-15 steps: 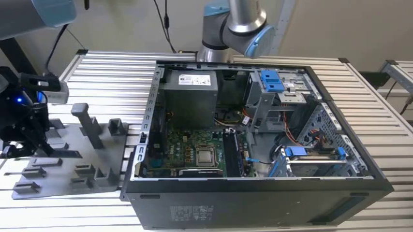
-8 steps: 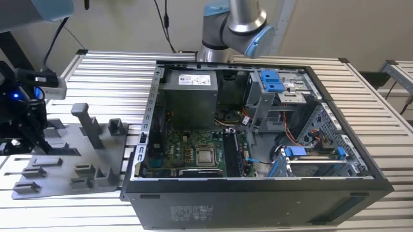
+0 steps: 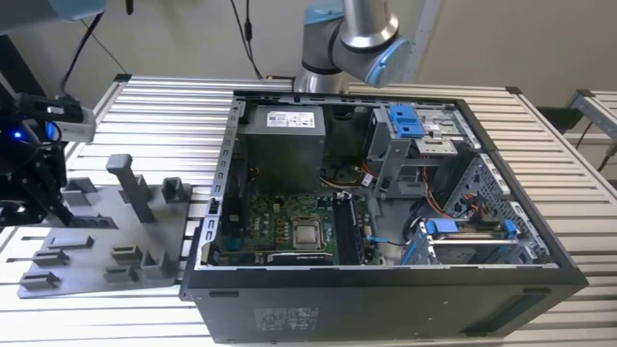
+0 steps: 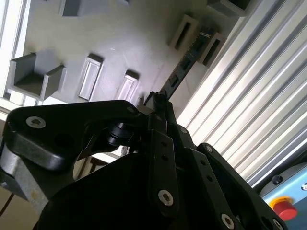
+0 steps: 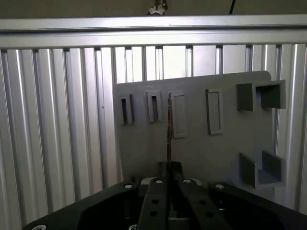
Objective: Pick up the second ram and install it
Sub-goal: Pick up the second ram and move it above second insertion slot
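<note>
Gripper (image 5: 169, 165): fingers pressed together, pinching one end of the second ram.
Second ram (image 5: 169, 130): a thin dark stick. It is seen edge-on in the first wrist view and as a slanting strip in the second wrist view.
Key relation: the ram runs sideways out from the fingertips, its long axis crossing the line of the fingers over the grey fixture plate (image 5: 201, 153).
Far end of ram: lies among the plate's narrow pockets. Whether it has cleared a pocket cannot be told.
Arm pose: the base stands at the far side behind the computer case (image 3: 386, 303). The wrist reaches out to the exterior view's left, with the tool pointed down at the plate.
Installation site: the green motherboard (image 3: 279, 224) lies inside the case, well apart from the gripper, toward the exterior view's right.
Support: plate and case both rest on a slatted aluminium table (image 3: 164, 108).
</note>
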Controlling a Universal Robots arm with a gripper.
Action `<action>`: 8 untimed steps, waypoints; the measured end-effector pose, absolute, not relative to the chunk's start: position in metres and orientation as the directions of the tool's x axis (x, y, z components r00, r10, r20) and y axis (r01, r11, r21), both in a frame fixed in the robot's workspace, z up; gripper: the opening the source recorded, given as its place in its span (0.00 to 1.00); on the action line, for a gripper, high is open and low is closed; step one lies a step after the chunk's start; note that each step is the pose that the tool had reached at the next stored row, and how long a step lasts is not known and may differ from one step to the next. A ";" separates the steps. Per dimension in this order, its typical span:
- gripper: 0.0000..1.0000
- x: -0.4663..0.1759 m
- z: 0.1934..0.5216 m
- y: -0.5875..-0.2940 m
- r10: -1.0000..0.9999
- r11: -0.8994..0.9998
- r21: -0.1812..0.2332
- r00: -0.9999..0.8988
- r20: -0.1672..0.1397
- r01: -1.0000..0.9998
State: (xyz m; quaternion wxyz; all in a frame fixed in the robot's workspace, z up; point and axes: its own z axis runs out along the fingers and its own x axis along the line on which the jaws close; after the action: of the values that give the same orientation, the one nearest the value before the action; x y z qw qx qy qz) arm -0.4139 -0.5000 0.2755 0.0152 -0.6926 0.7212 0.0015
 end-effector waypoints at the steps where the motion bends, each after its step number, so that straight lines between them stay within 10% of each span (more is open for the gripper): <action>1: 0.14 -0.414 0.277 -0.500 -0.999 0.041 -0.019 -0.040 -0.024 -0.999; 8: 0.14 -0.414 0.286 -0.500 -0.999 0.042 -0.019 -0.041 -0.024 -0.999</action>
State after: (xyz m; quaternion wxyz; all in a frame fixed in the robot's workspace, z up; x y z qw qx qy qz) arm -0.4138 -0.5000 0.2860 0.0152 -0.6922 0.7216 0.0015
